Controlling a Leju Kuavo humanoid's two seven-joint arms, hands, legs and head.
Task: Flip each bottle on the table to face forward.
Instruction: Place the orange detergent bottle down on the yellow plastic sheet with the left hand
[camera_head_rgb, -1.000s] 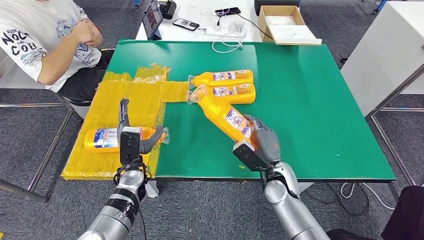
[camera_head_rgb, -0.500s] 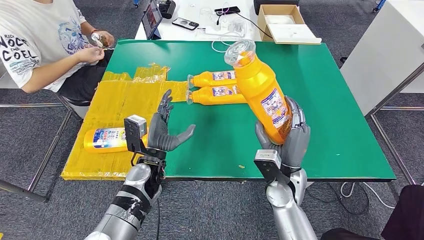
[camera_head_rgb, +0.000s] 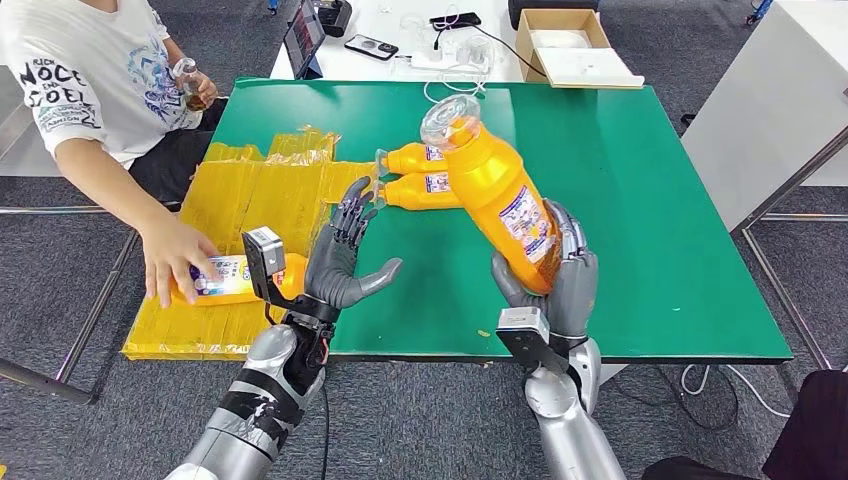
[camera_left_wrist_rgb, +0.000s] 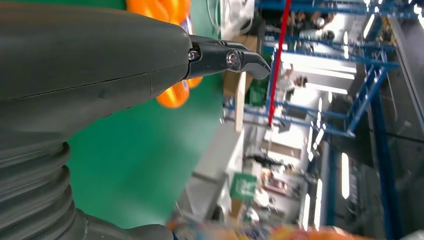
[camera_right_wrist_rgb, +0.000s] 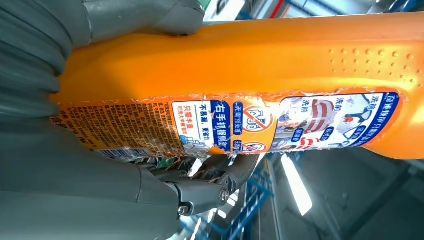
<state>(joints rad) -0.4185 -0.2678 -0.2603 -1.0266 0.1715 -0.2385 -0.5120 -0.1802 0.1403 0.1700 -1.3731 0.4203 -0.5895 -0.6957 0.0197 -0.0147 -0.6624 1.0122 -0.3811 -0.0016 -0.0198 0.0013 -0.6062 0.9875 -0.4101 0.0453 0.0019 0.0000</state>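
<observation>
The right robot hand (camera_head_rgb: 560, 285) grips an orange bottle (camera_head_rgb: 497, 190) by its lower body and holds it raised above the green tabletop (camera_head_rgb: 640, 200), tilted so that its clear cap (camera_head_rgb: 449, 108) leans up and away toward the left. The label (camera_right_wrist_rgb: 250, 122) on the held bottle faces the wrist camera: blue, white and red panels with Chinese print, a red no-entry sign and dense small text too fine to read, its edges torn. The left robot hand (camera_head_rgb: 340, 262) is open and holds nothing, raised over the near edge of the tabletop with its fingers spread upward and its thumb out toward the right. Two more orange bottles (camera_head_rgb: 420, 175) lie on their sides side by side, touching, near the middle of the tabletop behind the held bottle, caps pointing left and small labels showing. A fourth orange bottle (camera_head_rgb: 240, 278) lies on a yellow sheet (camera_head_rgb: 250, 205) that overhangs the left side of the tabletop; its blue and white label is turned up, its writing unreadable. A person's hand (camera_head_rgb: 172, 262) rests on the left end of that bottle; the person's other hand holds a small bottle up near the chest. The person's white T-shirt (camera_head_rgb: 75, 80) carries dark print, partly legible as "RICK". An open cardboard box (camera_head_rgb: 570, 45), holding something white, sits on a white table (camera_head_rgb: 400, 30) beyond, beside a phone and cables.
</observation>
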